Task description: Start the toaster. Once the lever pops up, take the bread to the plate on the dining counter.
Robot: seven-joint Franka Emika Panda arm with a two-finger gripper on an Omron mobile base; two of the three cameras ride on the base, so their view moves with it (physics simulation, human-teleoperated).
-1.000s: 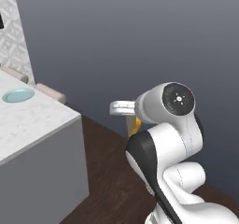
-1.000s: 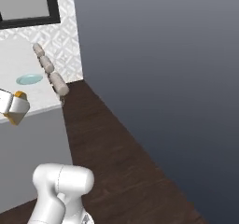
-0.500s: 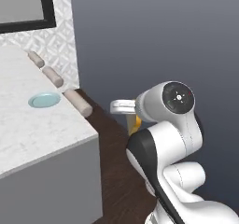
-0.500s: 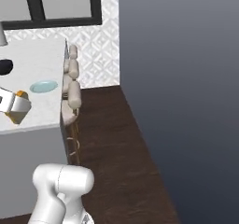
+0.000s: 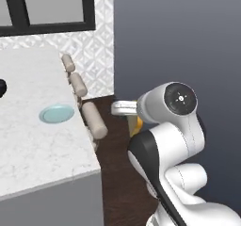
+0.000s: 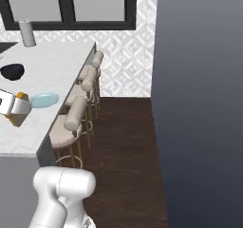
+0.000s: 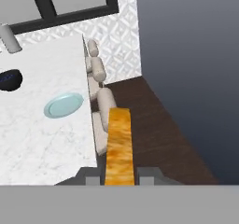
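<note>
My gripper (image 7: pixel 120 176) is shut on the bread (image 7: pixel 119 143), a golden-tan slice seen edge-on that stands between the two fingertips. From the right base view the gripper (image 6: pixel 17 109) hangs over the near end of the dining counter (image 6: pixel 52 65). The pale blue-green plate (image 5: pixel 56 113) lies empty on the white marble top, near the stool-side edge, ahead and left of the bread; it shows again as the plate (image 7: pixel 64 104) and the plate (image 6: pixel 44 99). A bit of the bread (image 5: pixel 139 123) peeks out behind my arm. The toaster is out of view.
Three round beige stools (image 5: pixel 93 119) line the counter's edge. A black bowl (image 6: pixel 13 71) and a grey cylinder (image 6: pixel 27 32) stand farther back on the marble. A dark grey wall (image 6: pixel 199 103) closes the right side, with dark wood floor (image 6: pixel 123 146) between.
The whole picture has shifted as the base drove and turned: the counter, stools and plate now sit closer and more central. The bread stays held in the gripper.
</note>
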